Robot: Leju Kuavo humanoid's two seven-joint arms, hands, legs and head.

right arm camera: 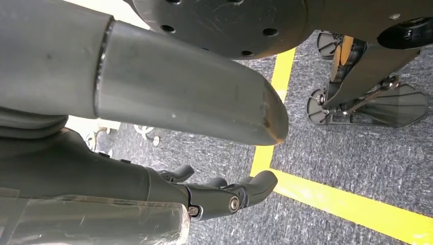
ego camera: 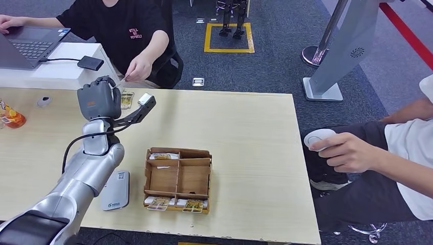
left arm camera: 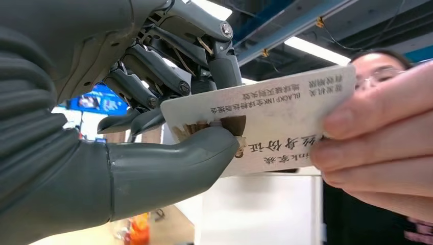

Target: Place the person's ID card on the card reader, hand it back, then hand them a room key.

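Observation:
The white ID card [left arm camera: 286, 112] with printed text is pinched between the thumb and fingers of my left hand [left arm camera: 127, 153]. A person's fingers [left arm camera: 378, 138] hold its other end. My left hand [ego camera: 98, 100] is raised over the table's far edge, facing the person in black, whose hand [ego camera: 138, 66] reaches toward it. The white card reader [ego camera: 115, 190] lies flat near the front edge beside my left forearm. A wooden box [ego camera: 178, 151] to its right holds room key cards [ego camera: 176, 204] in its front slots. My right hand [right arm camera: 230, 196] hangs over the carpet, holding nothing, fingers apart from the thumb.
A laptop [ego camera: 25, 43] and black adapter [ego camera: 90, 63] sit on the white desk behind. An orange bottle [ego camera: 13, 118] and a small grey item [ego camera: 44, 101] lie at the table's far left. A second person [ego camera: 357, 150] sits at the right holding a white round object [ego camera: 319, 138].

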